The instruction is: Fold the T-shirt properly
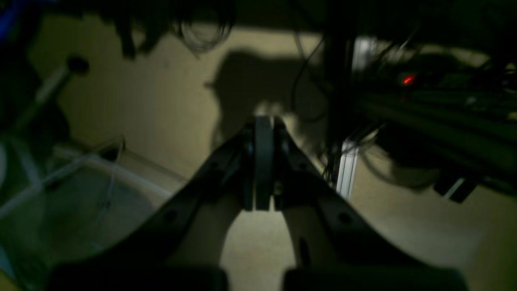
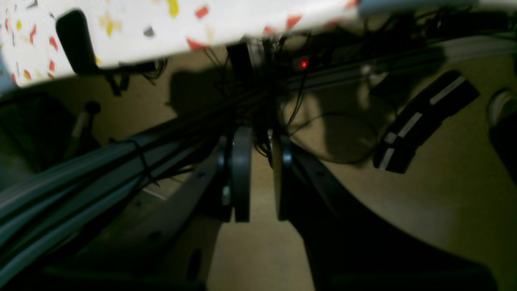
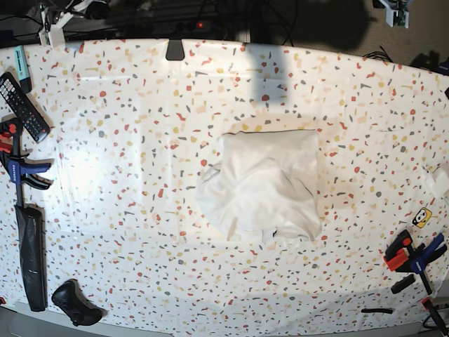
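Observation:
The white T-shirt (image 3: pixel 263 184) lies in a folded, rumpled bundle at the middle of the speckled tabletop (image 3: pixel 126 175), its far edge straight and its near part creased. The ends of both arms show at the top edge of the base view. In the left wrist view my left gripper (image 1: pixel 264 121) hangs over a dim beige floor, fingers pressed together, holding nothing. In the right wrist view my right gripper (image 2: pixel 258 137) has a small gap between its fingers and is empty, below the table's edge (image 2: pixel 161 24). The shirt shows in neither wrist view.
A remote (image 3: pixel 21 105), clamps (image 3: pixel 17 168), a black bar (image 3: pixel 31 256) and a black controller (image 3: pixel 74 303) lie along the left side. More clamps (image 3: pixel 414 256) sit at the right front. A black clip (image 3: pixel 175 49) sits on the far edge. Cables and frame rails (image 2: pixel 80 173) run under the table.

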Controlling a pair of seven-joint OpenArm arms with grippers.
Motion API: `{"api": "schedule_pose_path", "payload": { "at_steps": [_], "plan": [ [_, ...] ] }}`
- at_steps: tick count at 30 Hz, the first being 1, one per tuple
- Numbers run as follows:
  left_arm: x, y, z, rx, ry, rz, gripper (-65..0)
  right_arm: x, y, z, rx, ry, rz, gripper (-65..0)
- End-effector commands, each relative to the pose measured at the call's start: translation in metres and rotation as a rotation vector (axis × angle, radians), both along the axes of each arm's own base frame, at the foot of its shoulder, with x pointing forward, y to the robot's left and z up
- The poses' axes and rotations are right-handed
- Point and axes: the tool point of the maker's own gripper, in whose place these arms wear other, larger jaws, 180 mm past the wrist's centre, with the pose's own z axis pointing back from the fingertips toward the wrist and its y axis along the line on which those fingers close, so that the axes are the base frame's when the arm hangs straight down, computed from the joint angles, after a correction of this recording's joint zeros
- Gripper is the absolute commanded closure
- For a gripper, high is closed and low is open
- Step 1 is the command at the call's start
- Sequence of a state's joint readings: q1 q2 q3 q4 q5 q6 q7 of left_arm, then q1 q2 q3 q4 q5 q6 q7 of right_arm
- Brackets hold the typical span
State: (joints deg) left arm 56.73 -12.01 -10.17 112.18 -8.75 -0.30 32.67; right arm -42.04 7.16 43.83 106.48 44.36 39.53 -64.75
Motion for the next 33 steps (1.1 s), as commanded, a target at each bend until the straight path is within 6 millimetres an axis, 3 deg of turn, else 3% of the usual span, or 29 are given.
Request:
{"api": "schedule_pose_path", "payload": {
  "at_steps": [1,5,10,15,21,27,33],
  "plan": [
    [-0.005,0.004,-0.003,0.004,0.002,0.004,0.0,-0.005,-0.001,-0.001,-0.015,0.006,-0.003,-9.2],
    [-0.025,0.011,-0.033,-0.004,0.039,0.061,0.0,-0.024,-0.006,-0.025,-0.062,0.049,-0.065,-9.2],
    [-0.042,0.006,-0.074,-0.041,0.094,0.114,0.0,-0.056,-0.006,-0.065,-0.101,0.156,-0.035,-9.2],
    [-0.052,-0.005,-0.114,-0.081,0.145,0.137,0.0,-0.083,0.009,-0.104,-0.095,0.228,0.106,-9.2],
    [-0.054,-0.006,-0.153,-0.090,0.157,0.159,0.0,-0.105,0.034,-0.144,-0.091,0.229,0.342,-9.2],
    [-0.051,-0.004,-0.181,-0.091,0.113,0.201,0.0,-0.108,0.032,-0.190,-0.224,0.274,0.469,-9.2],
    [-0.047,-0.017,-0.205,-0.069,0.107,0.133,0.0,-0.076,0.039,-0.226,-0.297,0.193,0.509,-9.2]
  ]
}}
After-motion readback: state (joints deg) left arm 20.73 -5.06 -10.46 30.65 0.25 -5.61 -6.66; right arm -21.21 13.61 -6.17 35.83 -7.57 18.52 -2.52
